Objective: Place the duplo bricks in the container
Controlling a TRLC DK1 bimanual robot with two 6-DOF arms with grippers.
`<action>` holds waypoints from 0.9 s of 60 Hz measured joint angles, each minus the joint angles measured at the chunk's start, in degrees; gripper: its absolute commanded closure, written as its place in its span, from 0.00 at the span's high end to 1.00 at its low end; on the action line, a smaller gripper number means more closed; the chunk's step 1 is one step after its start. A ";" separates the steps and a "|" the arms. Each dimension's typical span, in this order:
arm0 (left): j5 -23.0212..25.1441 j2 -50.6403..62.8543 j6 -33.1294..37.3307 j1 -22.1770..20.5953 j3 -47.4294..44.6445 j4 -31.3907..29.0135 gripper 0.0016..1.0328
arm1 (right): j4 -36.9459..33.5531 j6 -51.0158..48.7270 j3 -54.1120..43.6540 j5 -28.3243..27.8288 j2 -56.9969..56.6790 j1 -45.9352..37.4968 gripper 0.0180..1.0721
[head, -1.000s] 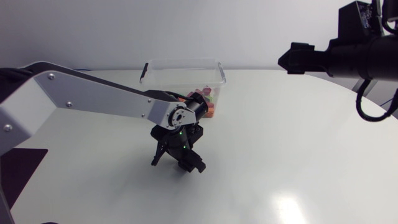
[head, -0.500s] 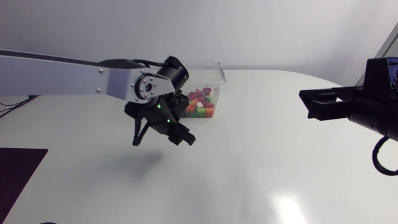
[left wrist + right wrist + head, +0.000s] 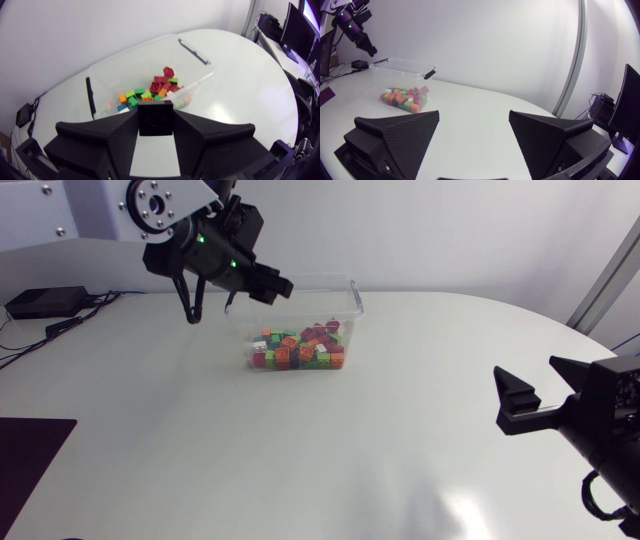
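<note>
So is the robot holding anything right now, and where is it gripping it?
Yes. The left end effector pinches a black square duplo brick by its two opposite sides, between the fingertips. The right end effector is open and empty.

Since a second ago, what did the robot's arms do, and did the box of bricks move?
The left tool rose from low over the table in front of the container to high above its left end, shut on a dark brick. The right tool, open, moved from the far side toward the near edge. The container and the bricks inside stayed put.
</note>
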 measured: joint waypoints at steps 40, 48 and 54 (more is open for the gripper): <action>-5.73 18.51 0.44 3.30 13.64 14.16 0.96 | 3.08 -5.07 -14.05 2.54 -16.81 -0.28 0.96; -6.29 17.99 0.81 4.07 13.16 14.93 0.96 | -0.85 -6.03 -14.25 2.93 -23.19 -0.33 0.96; -6.32 14.19 0.87 4.74 8.00 17.64 0.96 | -1.75 -6.29 -14.58 2.99 -25.03 -1.11 0.96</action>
